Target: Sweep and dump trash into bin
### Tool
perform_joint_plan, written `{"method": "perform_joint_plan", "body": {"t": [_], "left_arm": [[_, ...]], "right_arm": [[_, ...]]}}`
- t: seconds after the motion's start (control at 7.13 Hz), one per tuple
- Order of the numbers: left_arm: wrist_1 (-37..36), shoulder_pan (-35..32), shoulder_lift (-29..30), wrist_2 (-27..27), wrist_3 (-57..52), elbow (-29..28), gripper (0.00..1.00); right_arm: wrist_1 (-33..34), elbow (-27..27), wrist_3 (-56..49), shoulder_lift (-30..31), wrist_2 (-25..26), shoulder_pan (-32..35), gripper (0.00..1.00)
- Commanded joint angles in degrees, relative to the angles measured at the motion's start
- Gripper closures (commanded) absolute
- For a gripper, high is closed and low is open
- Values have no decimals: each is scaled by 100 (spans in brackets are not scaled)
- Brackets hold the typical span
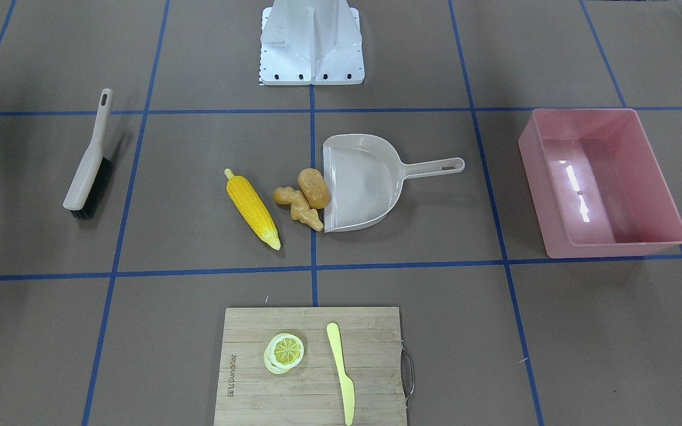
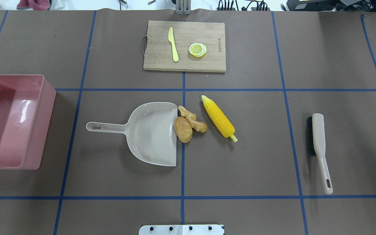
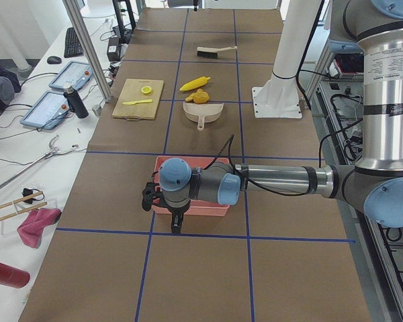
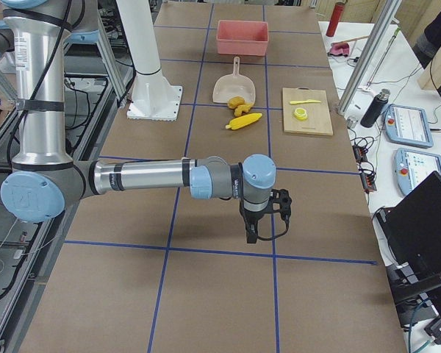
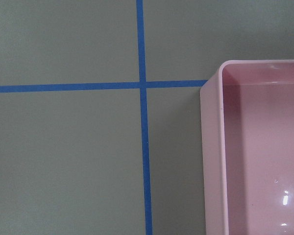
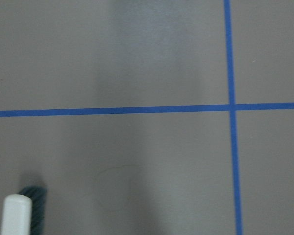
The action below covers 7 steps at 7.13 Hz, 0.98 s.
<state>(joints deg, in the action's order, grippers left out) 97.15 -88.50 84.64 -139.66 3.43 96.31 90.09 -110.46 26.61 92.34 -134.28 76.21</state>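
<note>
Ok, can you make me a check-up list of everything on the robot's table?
Surface: brown table with blue tape lines.
Job's things: potato and ginger at the dustpan mouth, corn just beside them; pink bin holds no trash; brush lies apart.
Clutter: cutting board with lemon slice and knife.
Grippers: left gripper by the bin, right gripper near the brush; open or shut, cannot tell.
Cables: black cable loops up behind the left gripper.
Surroundings: tablets and red bottle beside the table.
</note>
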Motion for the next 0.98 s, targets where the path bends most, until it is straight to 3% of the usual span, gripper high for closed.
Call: {"method": "perform_joint_plan", "body": {"t": [0.0, 0.14, 0.28, 0.56, 0.7, 0.84], "left_arm": [[128, 0, 0, -9, 0, 107, 1], [129, 17, 0, -35, 0, 168, 1], [129, 35, 139, -35, -9, 178, 1], [216, 148, 194, -18, -17, 432, 1], [956, 402, 185, 26, 0, 424, 1], [1590, 891, 211, 644, 17, 459, 1]], "right_arm": [[-26, -555, 1029, 56, -28, -1043, 0], [-35, -704, 987, 100, 33, -1517, 0], [-453, -827, 1074, 309, 503, -2061, 0], [-1393, -915, 1895, 950, 702, -2644, 0], [-1963, -934, 2875, 1092, 736, -3073, 0], [-2212, -995, 3677, 1093, 902, -3573, 0]]}}
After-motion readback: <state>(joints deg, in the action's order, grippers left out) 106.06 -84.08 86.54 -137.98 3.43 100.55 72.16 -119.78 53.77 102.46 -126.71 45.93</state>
